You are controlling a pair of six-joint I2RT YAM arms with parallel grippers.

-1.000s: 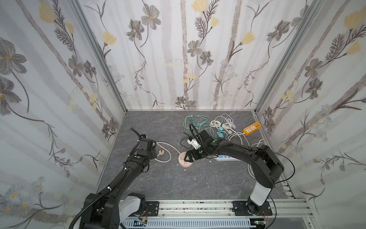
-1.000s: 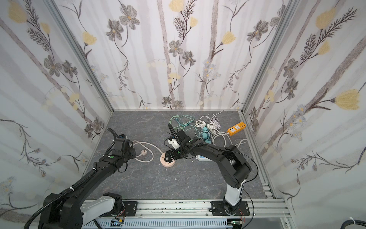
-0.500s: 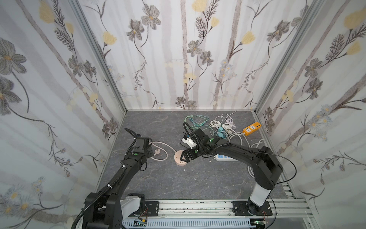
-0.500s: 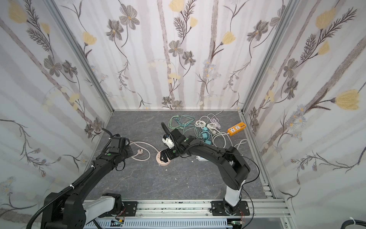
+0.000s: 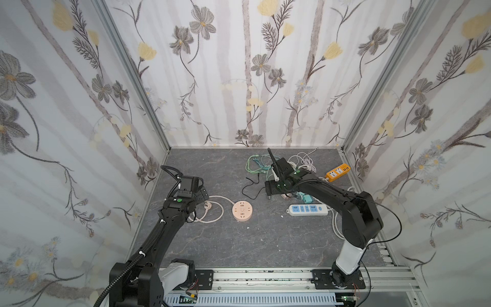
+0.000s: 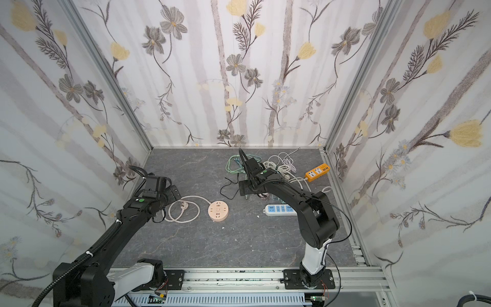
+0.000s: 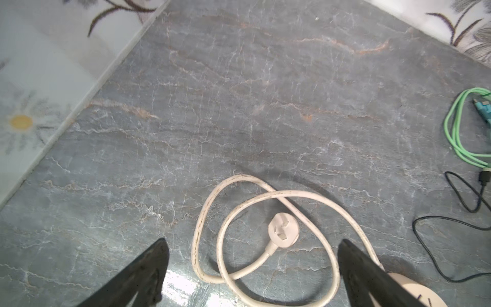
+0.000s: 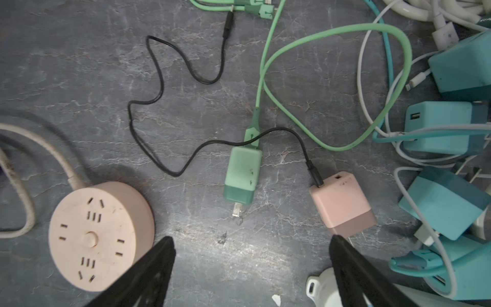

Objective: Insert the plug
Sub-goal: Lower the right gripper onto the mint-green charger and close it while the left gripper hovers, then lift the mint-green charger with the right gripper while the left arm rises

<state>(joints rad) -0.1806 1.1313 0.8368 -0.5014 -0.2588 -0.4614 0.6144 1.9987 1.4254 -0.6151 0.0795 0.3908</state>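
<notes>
In both top views the round socket (image 5: pixel 242 211) sits on the table (image 5: pixel 212 247), a little left of the frame's middle. The long power strip (image 5: pixel 308 209) lies to the right of the round socket, well apart and level with it. The short power strip (image 5: pixel 337 172) lies higher and farther right, near the right wall. A cable heap (image 5: pixel 305 163) fills the table's upper right, behind the long power strip.

The left wrist view shows the plug (image 7: pixel 283 231) lying inside the loop of its cord (image 7: pixel 194 249).

In the right wrist view the thick-cable charger (image 8: pixel 241 175) and the thin-cable charger (image 8: pixel 342 203) lie side by side, apart, between the round socket and the cable heap.
</notes>
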